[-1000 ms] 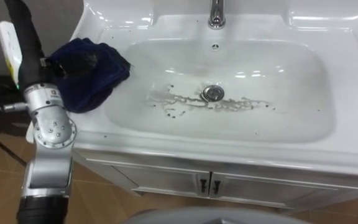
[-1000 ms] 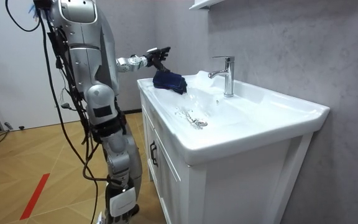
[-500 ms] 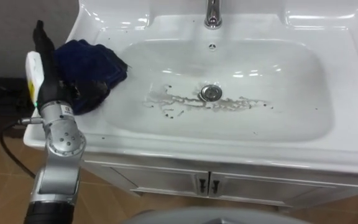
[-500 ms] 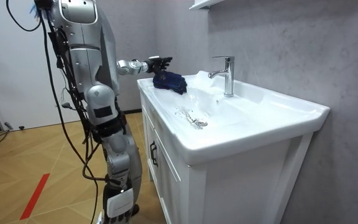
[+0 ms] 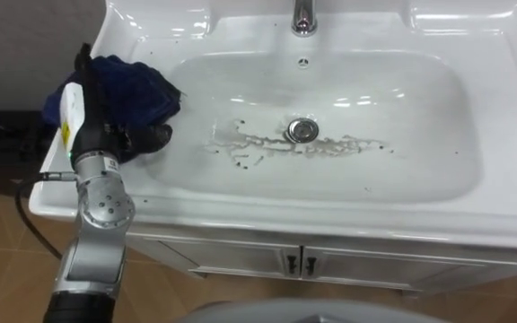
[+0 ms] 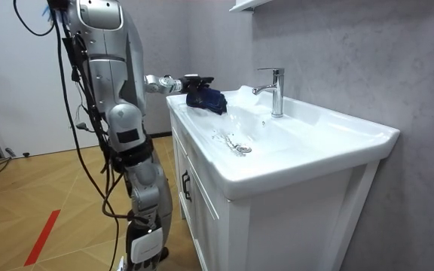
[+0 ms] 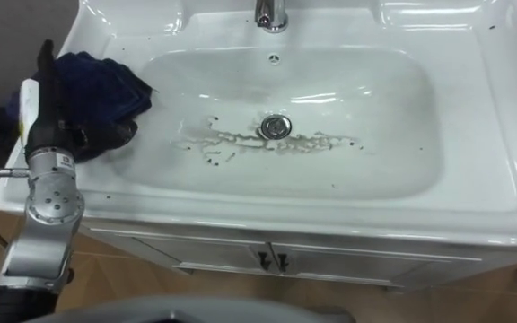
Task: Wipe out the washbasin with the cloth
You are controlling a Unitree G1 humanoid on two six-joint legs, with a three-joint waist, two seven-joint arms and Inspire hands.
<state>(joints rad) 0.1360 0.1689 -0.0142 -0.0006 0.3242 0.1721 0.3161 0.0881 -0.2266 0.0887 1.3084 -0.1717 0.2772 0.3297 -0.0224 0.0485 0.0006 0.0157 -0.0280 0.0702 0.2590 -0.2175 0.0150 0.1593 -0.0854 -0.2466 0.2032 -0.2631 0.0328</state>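
Note:
The white basin (image 5: 411,135) has a streak of dark dirt (image 5: 267,144) running across its bottom past the drain (image 5: 302,130). A dark blue cloth (image 5: 137,85) lies bunched on the basin's left rim, partly over the slope of the bowl. My left hand (image 5: 92,112) rests on the cloth's near side, its dark fingers (image 5: 146,137) lying relaxed over the cloth's front edge. In the room view I stand at the basin's front, with the left hand (image 6: 194,80) stretched out on top of the cloth (image 6: 209,99).
A chrome faucet (image 5: 303,16) stands at the middle of the back rim. Small dark specks dot the rim and bowl. Below the basin are white cabinet doors (image 5: 294,265) with two handles. Wooden floor lies to my left.
My left hand has come down from above the rim and now lies on the cloth. The eye views have shifted a little. The cloth and the dirt have not moved.

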